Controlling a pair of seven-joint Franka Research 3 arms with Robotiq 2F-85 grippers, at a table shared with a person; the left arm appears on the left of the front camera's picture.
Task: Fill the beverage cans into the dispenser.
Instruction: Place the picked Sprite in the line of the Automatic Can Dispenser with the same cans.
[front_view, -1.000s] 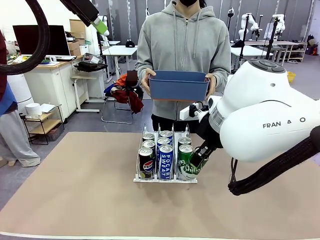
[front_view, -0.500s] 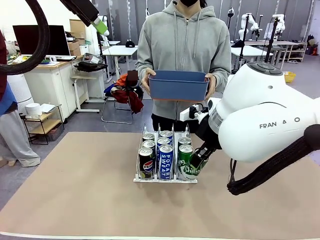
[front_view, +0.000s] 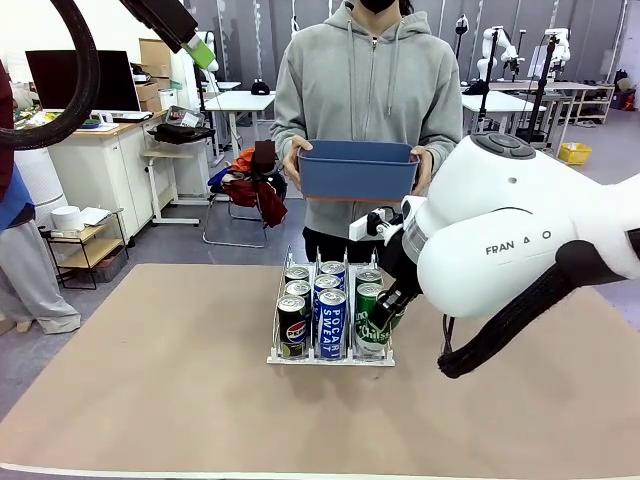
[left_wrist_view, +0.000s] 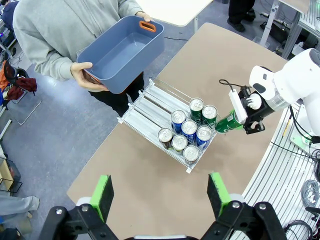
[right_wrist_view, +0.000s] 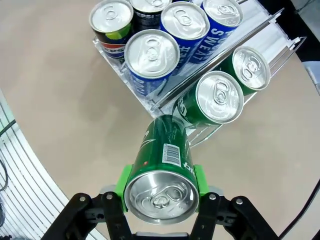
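Right pincer (right_wrist_view: 161, 187) grips a green can (right_wrist_view: 162, 172) (tilted) at the rack's (front_view: 330, 357) near right corner; left pincer (left_wrist_view: 161, 194) gapes.

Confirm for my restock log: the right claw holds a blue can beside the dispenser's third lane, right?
Not quite. The can in the right claw is green, not blue, as the right wrist view shows. It is beside the dispenser's third lane.
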